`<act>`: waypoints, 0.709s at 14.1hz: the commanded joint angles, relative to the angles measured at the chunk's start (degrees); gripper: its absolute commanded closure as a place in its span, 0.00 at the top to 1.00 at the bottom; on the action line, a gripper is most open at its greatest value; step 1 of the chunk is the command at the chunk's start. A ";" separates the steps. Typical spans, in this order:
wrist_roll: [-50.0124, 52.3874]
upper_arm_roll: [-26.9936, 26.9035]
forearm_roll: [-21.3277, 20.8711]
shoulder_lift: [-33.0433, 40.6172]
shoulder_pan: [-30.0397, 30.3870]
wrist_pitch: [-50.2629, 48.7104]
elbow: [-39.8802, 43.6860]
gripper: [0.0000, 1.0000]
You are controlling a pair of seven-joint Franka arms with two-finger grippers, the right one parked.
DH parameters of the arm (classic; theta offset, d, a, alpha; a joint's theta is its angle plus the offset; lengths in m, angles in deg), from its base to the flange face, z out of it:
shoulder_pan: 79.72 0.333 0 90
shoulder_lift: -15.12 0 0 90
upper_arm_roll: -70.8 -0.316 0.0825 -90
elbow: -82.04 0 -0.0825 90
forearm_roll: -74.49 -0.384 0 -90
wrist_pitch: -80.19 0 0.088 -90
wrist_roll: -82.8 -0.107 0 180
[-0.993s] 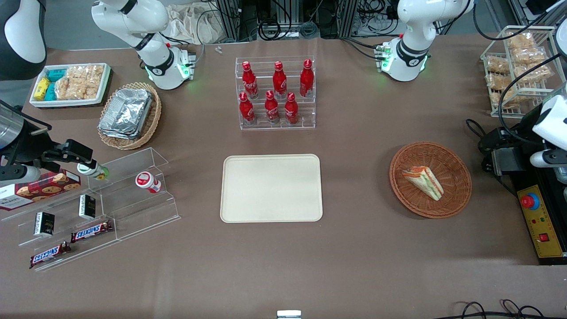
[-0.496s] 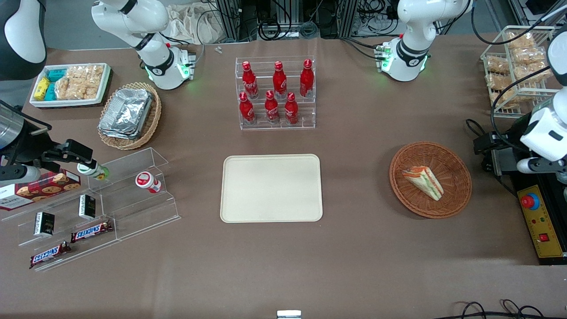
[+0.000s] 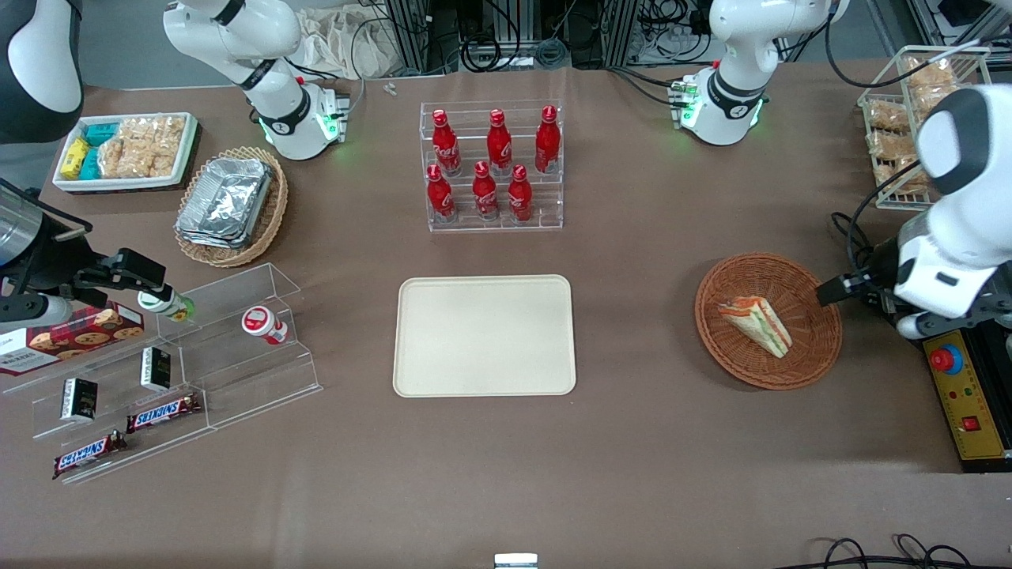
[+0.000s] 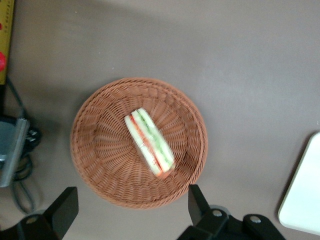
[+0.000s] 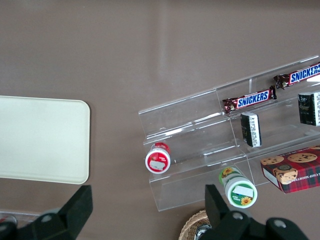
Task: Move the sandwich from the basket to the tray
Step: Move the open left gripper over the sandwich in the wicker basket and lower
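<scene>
The sandwich [image 3: 755, 324], a white wedge with orange, green and pink layers, lies in the reddish-brown wicker basket [image 3: 806, 288]. My left gripper [image 3: 846, 286] hovers above the basket's rim on the side toward the working arm's end of the table, open and empty. In the left wrist view the sandwich [image 4: 149, 142] lies in the middle of the basket [image 4: 100, 150]. The gripper [image 4: 131, 210] has its black fingers [image 4: 200, 202] spread wide over the basket's edge. The cream tray [image 3: 484, 335] lies bare at the table's middle, and its corner shows in the left wrist view [image 4: 302, 200].
A clear rack of red bottles [image 3: 494, 166] stands farther from the camera than the tray. A black control box with a red button [image 3: 961, 387] and a wire rack of snacks [image 3: 909, 118] sit at the working arm's end. A clear stepped shelf [image 3: 182, 363] holds snacks at the parked arm's end.
The left arm has swung in from the table's end toward the basket. Its gripper now hangs over the basket's rim. The sandwich, basket and tray have not moved.
</scene>
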 commanded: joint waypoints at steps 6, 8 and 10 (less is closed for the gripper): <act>21.15 0.27 -0.47 -6.10 -1.13 12.55 -8.39 0.98; 22.99 0.27 -0.47 -8.03 -1.49 13.70 -8.65 0.98; 24.49 0.27 -0.47 -9.18 -2.10 17.73 -11.10 0.98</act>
